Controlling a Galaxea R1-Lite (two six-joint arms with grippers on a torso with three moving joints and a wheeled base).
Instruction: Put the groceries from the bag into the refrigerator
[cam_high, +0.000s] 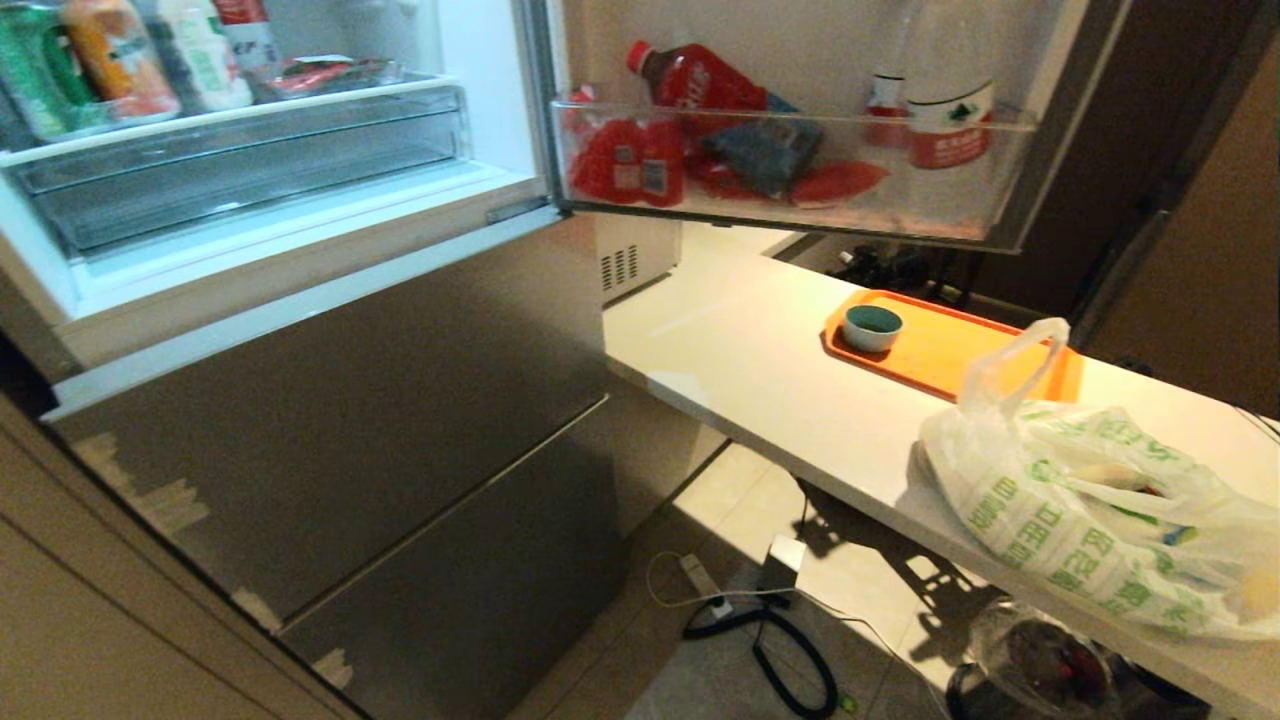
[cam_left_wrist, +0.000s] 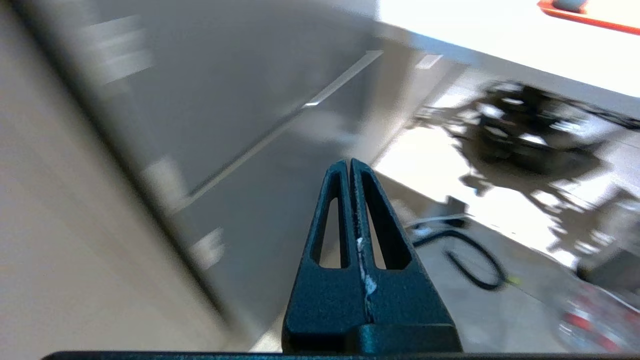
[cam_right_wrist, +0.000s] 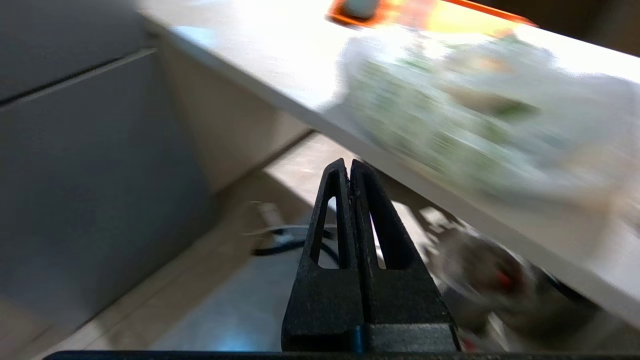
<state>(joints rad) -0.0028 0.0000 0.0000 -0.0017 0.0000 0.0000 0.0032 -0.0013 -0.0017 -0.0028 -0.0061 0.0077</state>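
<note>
The white plastic bag (cam_high: 1090, 520) with green characters lies on the pale counter (cam_high: 760, 370) at the right, groceries showing dimly through it. The grey-steel refrigerator (cam_high: 350, 420) fills the left, its top door swung open over the counter end; bottles and packs stand on its white shelf (cam_high: 230, 110). Neither arm reaches into the head view. My left gripper (cam_left_wrist: 349, 162) is shut and empty, low before the fridge's lower doors (cam_left_wrist: 240, 125). Shut and empty too, my right gripper (cam_right_wrist: 348, 162) hangs below the counter edge, under the blurred bag (cam_right_wrist: 450, 115).
The open door's bin (cam_high: 800, 165) holds red bottles and packs and overhangs the counter's far end. An orange tray (cam_high: 950, 350) with a small teal-rimmed bowl (cam_high: 872, 327) lies behind the bag. Black cables (cam_high: 780, 650) and a power strip lie on the floor. A bin (cam_high: 1040, 660) sits under the counter.
</note>
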